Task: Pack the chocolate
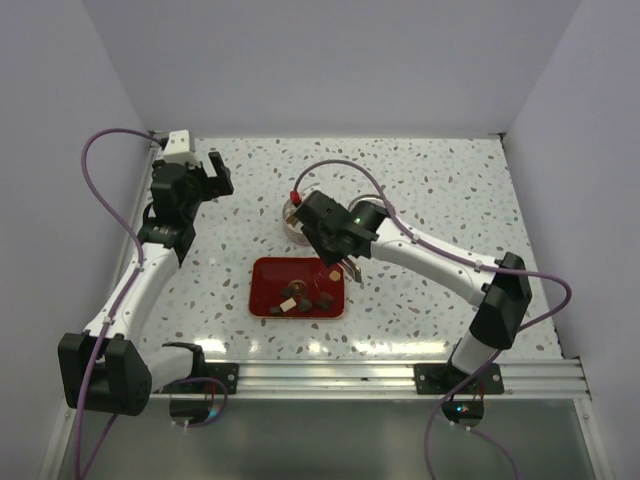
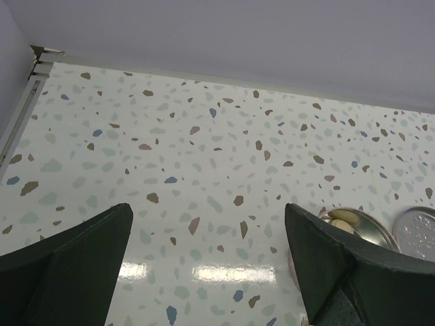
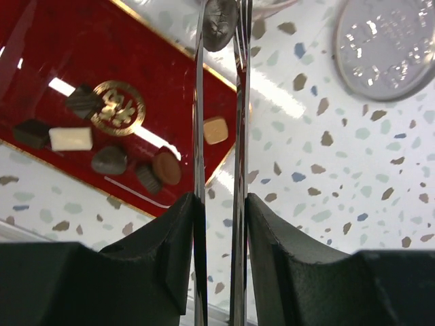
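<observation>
While the right end effector (image 3: pixel 219 200) clamps long tweezers (image 3: pixel 198 136), their tips pinch a dark chocolate (image 3: pixel 219 24) near the round tin (image 2: pixel 380 234); other chocolates (image 3: pixel 71 138) lie on the red tray (image 3: pixel 81 41). Left end effector (image 2: pixel 209 217) gapes, idle. Next, probably: hover over tin, release gently.
</observation>
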Action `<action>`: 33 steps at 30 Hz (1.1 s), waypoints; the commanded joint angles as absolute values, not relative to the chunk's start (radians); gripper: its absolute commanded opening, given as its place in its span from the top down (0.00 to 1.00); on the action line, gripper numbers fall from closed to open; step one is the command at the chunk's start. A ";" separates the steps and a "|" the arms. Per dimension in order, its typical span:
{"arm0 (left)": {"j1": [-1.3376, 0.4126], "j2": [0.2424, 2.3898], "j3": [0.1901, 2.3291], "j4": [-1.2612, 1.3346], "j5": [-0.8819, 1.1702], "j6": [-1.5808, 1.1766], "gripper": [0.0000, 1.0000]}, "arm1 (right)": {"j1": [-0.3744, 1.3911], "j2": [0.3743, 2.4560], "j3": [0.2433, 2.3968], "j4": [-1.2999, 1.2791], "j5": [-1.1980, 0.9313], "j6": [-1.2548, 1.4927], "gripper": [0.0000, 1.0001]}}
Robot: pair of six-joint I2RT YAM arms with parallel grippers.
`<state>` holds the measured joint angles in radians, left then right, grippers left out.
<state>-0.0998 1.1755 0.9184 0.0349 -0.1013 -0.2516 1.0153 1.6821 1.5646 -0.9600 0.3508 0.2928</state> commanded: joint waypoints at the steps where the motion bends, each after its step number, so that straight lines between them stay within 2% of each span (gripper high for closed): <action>1: -0.106 1.152 0.963 0.049 -0.112 -0.261 0.00 | 0.953 1.664 1.620 -0.882 0.365 0.203 0.63; 11: -0.106 1.160 0.963 0.046 -0.120 -0.259 0.00 | 0.836 1.761 1.736 -0.813 0.324 0.123 0.61; 17: -0.106 1.164 0.963 0.046 -0.120 -0.259 0.00 | 0.828 1.830 1.792 -0.815 0.299 0.104 0.53; 20: -0.106 1.164 0.963 0.046 -0.121 -0.256 0.00 | 0.827 1.833 1.793 -0.813 0.295 0.106 0.53; 28: -0.106 1.172 0.965 0.045 -0.120 -0.259 0.00 | 0.828 1.767 1.744 -0.816 0.279 0.123 0.54; 33: -0.106 1.173 0.965 0.044 -0.118 -0.258 0.00 | 0.866 1.663 1.622 -0.795 0.222 0.149 0.54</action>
<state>-0.0998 1.1759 0.9237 0.0341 -0.1089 -0.2516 0.8322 1.7714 1.6650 -0.8276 0.2630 0.1329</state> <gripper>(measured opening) 0.997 0.462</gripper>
